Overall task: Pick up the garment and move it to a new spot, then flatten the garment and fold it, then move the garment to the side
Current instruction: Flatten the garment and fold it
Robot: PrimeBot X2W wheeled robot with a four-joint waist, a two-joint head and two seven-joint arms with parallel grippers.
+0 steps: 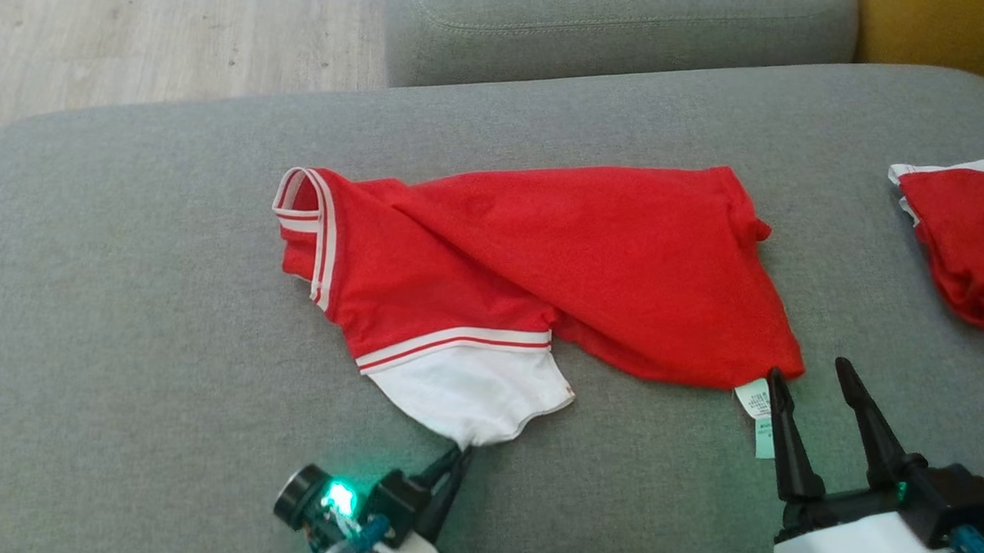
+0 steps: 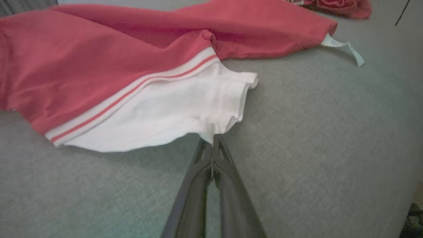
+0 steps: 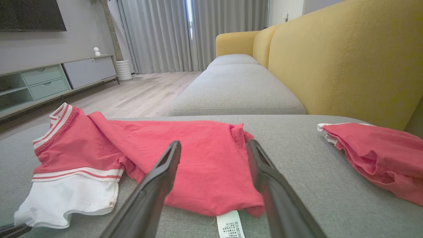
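Observation:
A red garment (image 1: 542, 245) with a white sleeve (image 1: 472, 390) and striped trim lies loosely spread on the grey sofa cushion (image 1: 131, 313). My left gripper (image 1: 460, 451) is shut on the near edge of that white sleeve (image 2: 172, 112); in the left wrist view its fingers (image 2: 213, 140) press together with the cloth pinched at their tips. My right gripper (image 1: 808, 369) stands open at the garment's lower right corner, beside the care label (image 1: 756, 404). In the right wrist view its open fingers (image 3: 213, 143) frame the red cloth (image 3: 198, 158), and nothing is between them.
A second bunched red garment (image 1: 968, 236) lies at the cushion's right edge. Another grey seat cushion (image 1: 615, 27) adjoins at the back, a yellow backrest (image 3: 347, 59) rises on the right, and wooden floor (image 1: 140, 35) lies beyond the left rear edge.

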